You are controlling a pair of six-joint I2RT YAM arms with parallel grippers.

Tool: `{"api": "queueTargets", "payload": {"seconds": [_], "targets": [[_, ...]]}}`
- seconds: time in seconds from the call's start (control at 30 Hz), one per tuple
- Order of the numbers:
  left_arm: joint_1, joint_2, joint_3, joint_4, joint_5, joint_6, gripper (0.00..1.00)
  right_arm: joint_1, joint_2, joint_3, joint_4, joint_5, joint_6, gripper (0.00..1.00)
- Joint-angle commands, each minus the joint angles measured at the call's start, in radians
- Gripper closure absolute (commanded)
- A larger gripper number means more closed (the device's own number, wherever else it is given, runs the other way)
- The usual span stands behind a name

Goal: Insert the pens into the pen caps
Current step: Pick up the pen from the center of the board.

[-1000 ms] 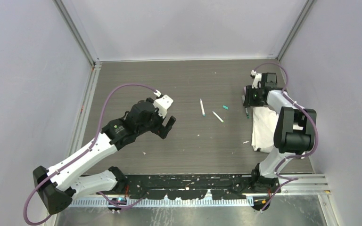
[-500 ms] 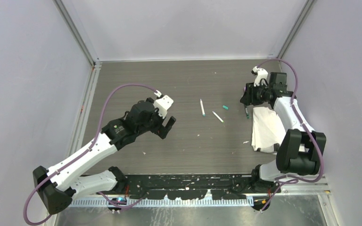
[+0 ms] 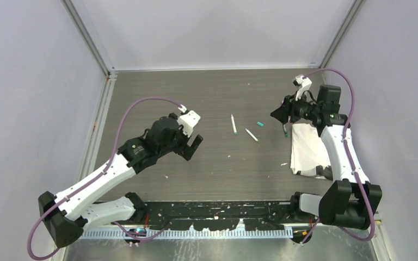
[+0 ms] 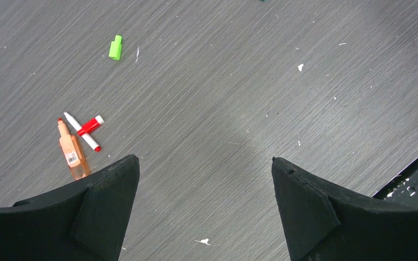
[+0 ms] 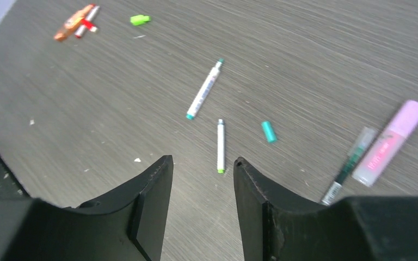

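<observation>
Two grippers of mine are hanging over the grey table (image 3: 207,92). My left gripper (image 4: 203,159) is spreading its fingers wide and is holding nothing. My right gripper (image 5: 202,159) is standing with its fingers a little apart, and only bare table is showing in the gap.

Just past my right fingertips, a short white pen (image 5: 221,145) with a light green tip is lying flat, pointing toward that gap. A small teal cap (image 5: 269,132) is sitting near it on the right, not touching it. A bit farther on, a longer white pen (image 5: 204,89) with teal ends is lying tilted. Off to the right, a dark green pen (image 5: 351,163) and a pink marker (image 5: 392,142) are lying side by side.

Close to my left finger, an orange marker (image 4: 72,155) is lying flat. Just beside it, a red-tipped pen (image 4: 81,131) and a red cap (image 4: 90,125) are crossing each other. Farther out, a bright green cap (image 4: 115,48) is sitting alone.

From above, a white cloth (image 3: 303,149) is lying by my right arm, with the dark green pen at its far left corner.
</observation>
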Motion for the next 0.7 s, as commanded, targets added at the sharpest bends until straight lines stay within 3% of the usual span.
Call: {"api": "queueTargets", "payload": {"seconds": [0.0,0.27,0.67], "targets": [[0.006,-0.02,-0.008,0.029,-0.025,0.025,0.08,-0.002,-0.044,-0.032,0.054,-0.211,-0.016,0.49],[0.005,-0.017,-0.016,0.037,-0.033,0.033,0.08,0.042,0.005,0.05,-0.001,-0.293,0.002,0.48],[0.009,0.012,-0.03,0.052,-0.042,0.05,0.08,0.043,0.036,-0.067,0.018,-0.27,-0.074,0.45]]}}
